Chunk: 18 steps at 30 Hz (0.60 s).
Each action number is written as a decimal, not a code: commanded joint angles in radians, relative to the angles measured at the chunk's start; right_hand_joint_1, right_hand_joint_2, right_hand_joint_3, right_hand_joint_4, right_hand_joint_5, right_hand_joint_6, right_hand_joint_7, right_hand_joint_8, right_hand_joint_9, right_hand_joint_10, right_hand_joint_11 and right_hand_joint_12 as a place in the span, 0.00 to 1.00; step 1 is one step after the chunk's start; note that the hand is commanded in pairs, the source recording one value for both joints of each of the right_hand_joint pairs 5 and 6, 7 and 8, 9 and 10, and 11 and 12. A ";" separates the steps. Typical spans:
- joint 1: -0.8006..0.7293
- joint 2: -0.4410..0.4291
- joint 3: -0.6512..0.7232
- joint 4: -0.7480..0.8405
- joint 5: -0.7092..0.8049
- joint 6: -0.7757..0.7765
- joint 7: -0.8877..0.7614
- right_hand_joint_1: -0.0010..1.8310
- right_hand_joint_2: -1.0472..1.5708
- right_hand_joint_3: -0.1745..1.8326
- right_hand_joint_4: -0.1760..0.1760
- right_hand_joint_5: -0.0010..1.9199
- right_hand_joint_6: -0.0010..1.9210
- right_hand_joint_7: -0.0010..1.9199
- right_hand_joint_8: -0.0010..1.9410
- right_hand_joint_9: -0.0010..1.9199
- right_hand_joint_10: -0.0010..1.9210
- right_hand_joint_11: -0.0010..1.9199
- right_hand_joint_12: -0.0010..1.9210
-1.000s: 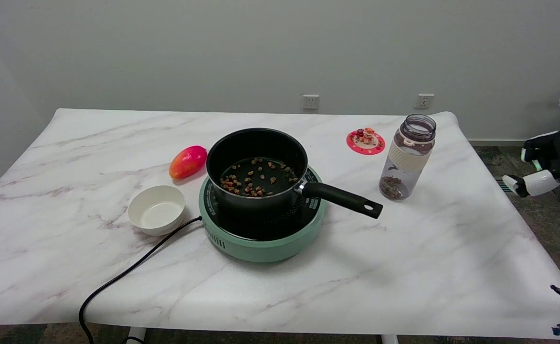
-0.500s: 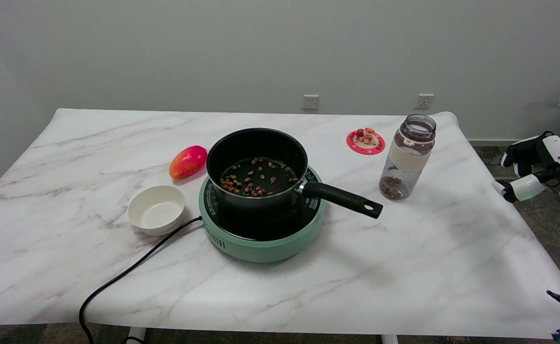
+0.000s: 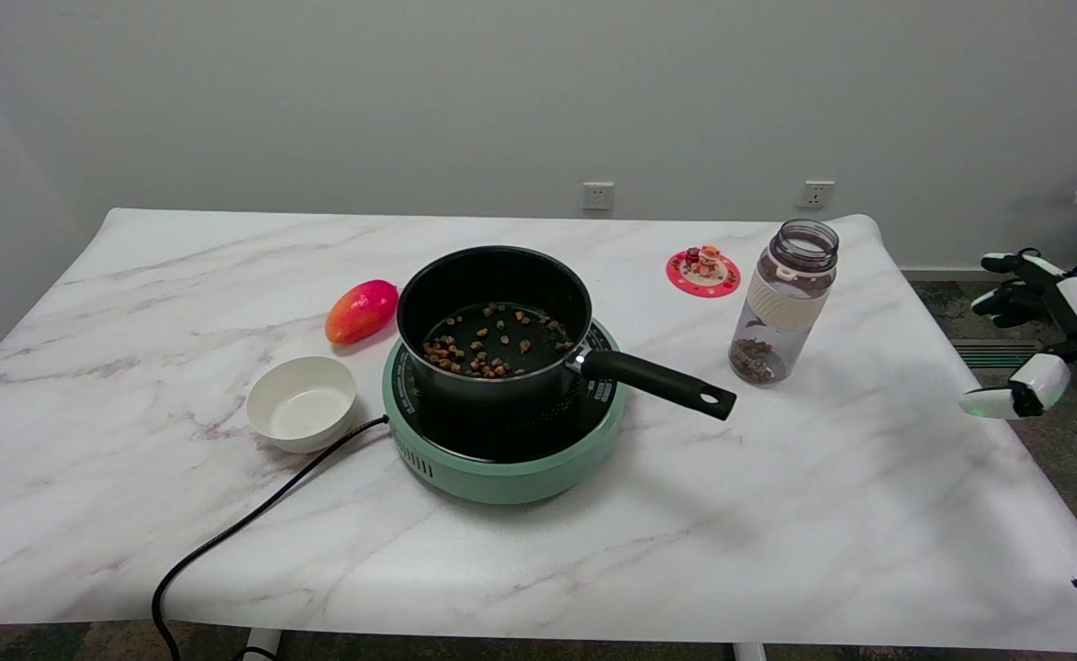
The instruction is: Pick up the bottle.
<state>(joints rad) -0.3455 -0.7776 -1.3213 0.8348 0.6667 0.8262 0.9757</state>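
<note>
The bottle [image 3: 784, 302] stands upright on the table [image 3: 869, 514] toward its far right, at about two o'clock from the saucepan [image 3: 494, 321]. It is a clear, lidless plastic bottle with a pale band around its upper body and a little brown, pellet-like content at the bottom, so it is probably light and stiff, a bit slick on the bare plastic, and tall enough to tip if nudged. The banded part looks like the best place to take hold, and the bottle should be kept upright because the mouth is open. The right hand [image 3: 1029, 344] hovers off the table's right edge, at three o'clock from the bottle and well apart from it, fingers spread and holding nothing. The path between them looks free. The saucepan's black handle [image 3: 657, 380] points toward the bottle's base at its eight o'clock, and a small red coaster [image 3: 703, 272] with figurines lies at its ten o'clock; the green induction cooker [image 3: 504, 441], white bowl [image 3: 301, 402] and mango [image 3: 361, 311] sit farther away.
</note>
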 commanded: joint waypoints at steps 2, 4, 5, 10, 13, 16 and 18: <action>0.005 0.016 0.004 0.082 -0.018 -0.033 0.473 0.75 0.05 0.71 0.50 0.15 0.15 0.32 0.31 0.30 0.30 0.35 0.35; 0.035 0.027 -0.058 0.072 -0.018 -0.029 0.576 0.74 0.03 0.72 0.50 0.14 0.14 0.30 0.30 0.30 0.30 0.35 0.35; 0.059 0.029 -0.098 0.061 -0.018 -0.021 0.649 0.74 0.02 0.70 0.50 0.13 0.13 0.29 0.29 0.29 0.29 0.34 0.34; 0.147 0.016 -0.188 0.002 -0.025 0.047 0.830 0.73 0.01 0.68 0.50 0.12 0.12 0.27 0.27 0.27 0.27 0.30 0.30; 0.185 0.007 -0.224 -0.024 -0.025 0.052 0.880 0.73 0.01 0.68 0.50 0.11 0.11 0.26 0.26 0.25 0.25 0.29 0.29; 0.208 0.000 -0.242 -0.041 -0.025 0.050 0.883 0.72 0.01 0.69 0.50 0.10 0.10 0.24 0.24 0.23 0.23 0.27 0.27; 0.211 -0.003 -0.242 -0.042 -0.025 0.048 0.886 0.72 0.01 0.69 0.50 0.09 0.09 0.23 0.23 0.23 0.23 0.26 0.26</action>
<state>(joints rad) -0.2819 -0.7669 -1.3987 0.8555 0.6543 0.8294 1.4964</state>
